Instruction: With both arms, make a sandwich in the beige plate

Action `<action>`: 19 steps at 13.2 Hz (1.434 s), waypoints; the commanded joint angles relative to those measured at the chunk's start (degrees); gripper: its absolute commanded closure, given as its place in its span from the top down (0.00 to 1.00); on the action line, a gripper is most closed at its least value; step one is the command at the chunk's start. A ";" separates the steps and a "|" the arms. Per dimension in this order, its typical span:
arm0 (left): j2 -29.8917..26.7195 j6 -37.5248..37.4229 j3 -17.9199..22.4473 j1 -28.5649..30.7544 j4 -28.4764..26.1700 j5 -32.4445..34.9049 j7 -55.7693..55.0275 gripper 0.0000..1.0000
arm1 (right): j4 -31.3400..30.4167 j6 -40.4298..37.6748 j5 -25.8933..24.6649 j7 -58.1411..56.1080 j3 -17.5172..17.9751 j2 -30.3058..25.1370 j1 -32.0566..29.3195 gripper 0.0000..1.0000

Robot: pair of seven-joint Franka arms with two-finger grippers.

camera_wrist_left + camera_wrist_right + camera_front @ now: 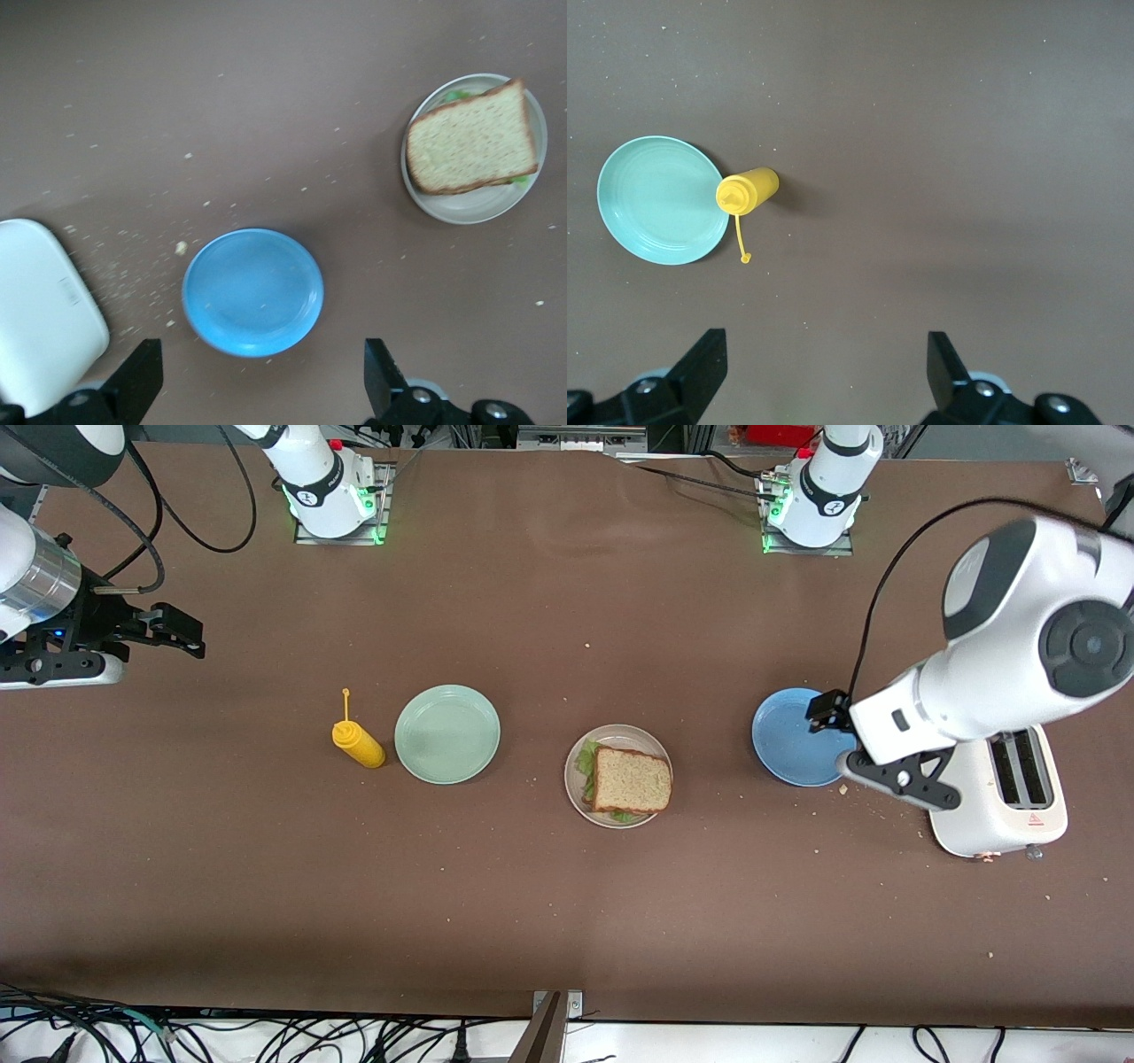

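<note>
We see the left gripper [257, 381] with its jaws spread wide and holding nothing, hanging in the air over the blue plate [793, 737] and the edge of the white toaster [1005, 797] at the left arm's end of the counter [567, 921]. The right gripper [824, 381] also has its jaws wide apart and empty, held up over bare counter at the right arm's end, well apart from every dish. From the left wrist view the blue plate [253, 292] lies bare, with crumbs scattered on the counter between it and the toaster [44, 310]. The sandwich [629, 781] sits on the beige plate [620, 735] near the middle of the counter, a brown slice on top and green lettuce showing at its edges; the top slice overhangs the plate's rim on the side toward the left arm. Toward the right arm's end we find the mint-green plate [447, 734], bare, and just beside it a yellow mustard bottle [358, 744] with its cap hanging from a thin strap.
</note>
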 commanded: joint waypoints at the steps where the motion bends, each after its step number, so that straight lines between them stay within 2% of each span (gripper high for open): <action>1: -3.39 -1.90 0.53 0.16 -1.14 2.55 -0.99 1.00 | -0.11 0.26 -0.07 0.30 -0.04 -0.25 -0.03 1.00; 2: -4.01 -1.90 0.71 0.42 -1.05 1.85 -0.91 1.00 | -0.11 0.26 -0.07 0.30 -0.04 -0.25 -0.03 1.00; 3: -4.71 -1.64 2.71 0.60 -1.14 1.15 -0.21 1.00 | -0.11 0.26 -0.07 0.30 -0.04 -0.25 -0.03 1.00; 4: -6.81 -1.21 6.39 -2.71 -1.83 0.97 -0.29 1.00 | -0.02 0.26 -0.07 0.30 -0.04 -0.25 -0.03 1.00; 5: -8.22 -1.11 12.86 -7.96 -1.93 0.70 -0.73 1.00 | -0.11 0.26 -0.07 0.30 -0.04 -0.25 -0.03 1.00; 6: -9.46 -0.33 16.76 -10.01 -2.71 -2.08 -0.64 1.00 | -0.02 0.26 -0.16 0.30 -0.04 -0.25 -0.03 1.00; 7: -11.29 2.46 18.10 -9.86 -5.07 -7.16 -0.29 1.00 | -0.11 0.35 -0.16 0.30 -0.04 -0.25 -0.03 1.00; 8: -14.27 6.67 19.77 -9.68 -9.36 -9.04 -0.29 1.00 | -0.02 0.35 -0.16 0.30 -0.04 -0.25 -0.03 1.00; 10: -20.08 12.84 19.87 -9.60 -18.33 -8.97 -0.56 1.00 | -0.11 0.35 -0.07 0.30 -0.04 -0.25 -0.03 1.00; 12: -21.33 12.08 19.35 -8.20 -19.15 -9.14 -0.99 1.00 | -0.11 0.35 -0.07 0.30 -0.04 -0.25 -0.03 1.00; 15: -21.33 9.44 16.54 -5.20 -18.36 -8.97 -0.99 1.00 | -0.11 0.44 -0.16 0.30 -0.04 -0.25 -0.03 1.00; 19: -21.68 8.29 16.70 -5.29 -18.36 -9.06 -0.99 1.00 | -0.02 0.44 -0.16 0.30 -0.04 -0.17 -0.03 1.00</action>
